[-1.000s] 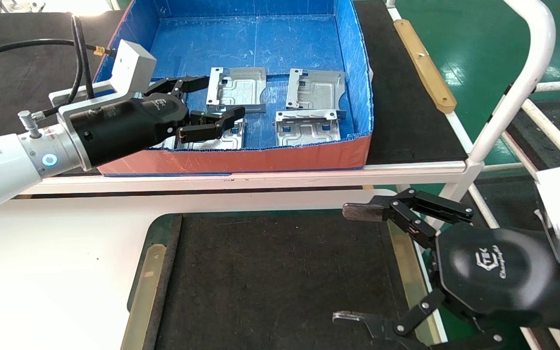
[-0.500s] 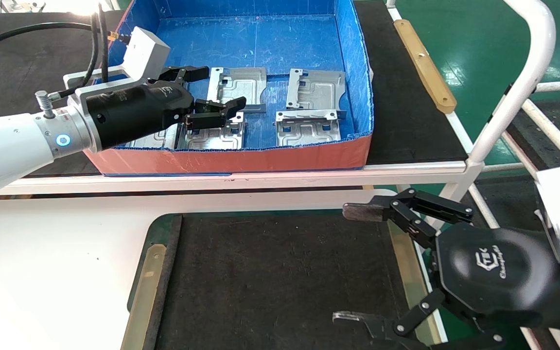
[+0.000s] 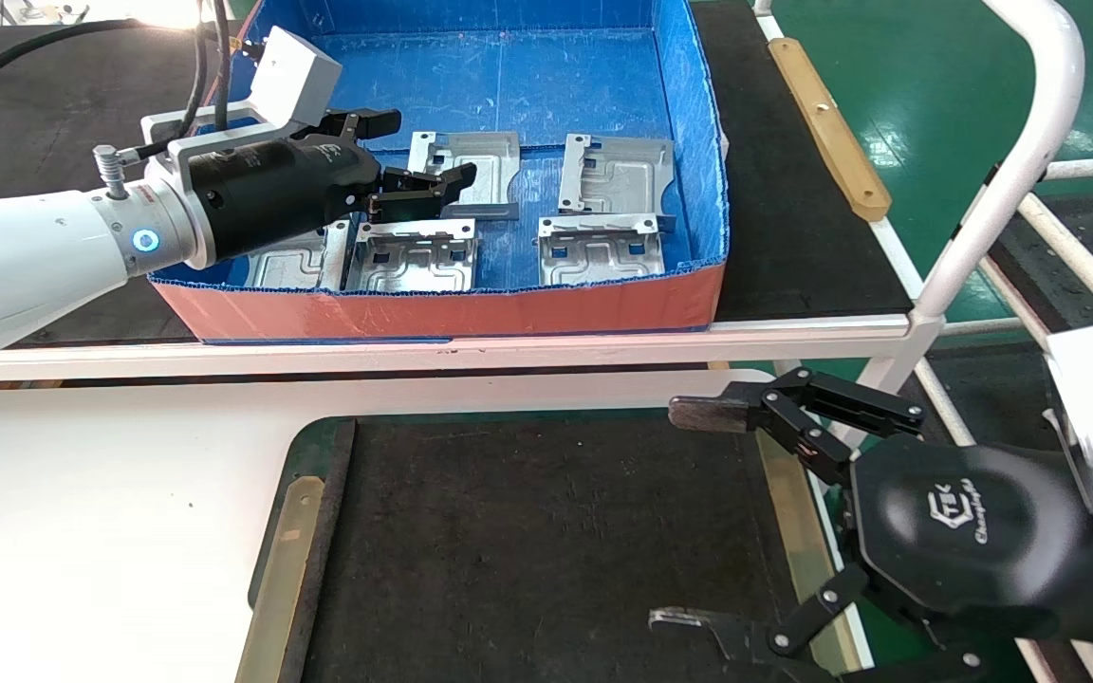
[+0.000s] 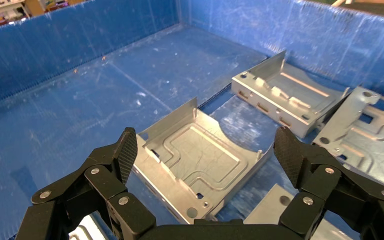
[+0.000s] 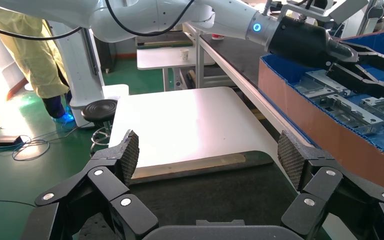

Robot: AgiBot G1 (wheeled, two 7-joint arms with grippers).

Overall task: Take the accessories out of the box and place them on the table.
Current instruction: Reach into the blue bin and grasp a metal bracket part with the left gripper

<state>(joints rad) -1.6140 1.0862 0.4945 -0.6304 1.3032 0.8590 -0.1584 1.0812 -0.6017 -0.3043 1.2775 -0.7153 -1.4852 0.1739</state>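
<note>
1. Head view: the left gripper (image 3: 409, 156) reaches into the box (image 3: 452, 308) from its left side, jaws spread wide and holding nothing, poised above the far-left bracket (image 3: 467, 171).
2. Left wrist view: that same bracket (image 4: 200, 157) lies flat on the blue floor between the two spread fingertips (image 4: 128, 152), which do not touch it; whether they are level with it or above it cannot be told.
3. Five brackets show in the box. The near-middle bracket (image 3: 414, 256) and the near-right bracket (image 3: 601, 249) lie along the box's near wall, the far-right bracket (image 3: 615, 174) sits just behind the latter, and a near-left bracket (image 3: 292, 266) is partly hidden under the left arm.
4. The box rests on the white-framed bench (image 3: 509, 346) beyond the table's far edge.
5. The table (image 3: 110, 512) has a black mat (image 3: 527, 550) inset, with a tan wooden strip (image 3: 286, 569) along the mat's left side. No bracket lies on the mat.
6. The right gripper (image 3: 689, 517) hangs over the mat's right edge, near the table's far-right corner, jaws wide apart and holding nothing.
7. Right wrist view: the right gripper's pads (image 5: 129, 152) stand far apart above the mat, with the left arm and the box's orange-red wall beyond.
</note>
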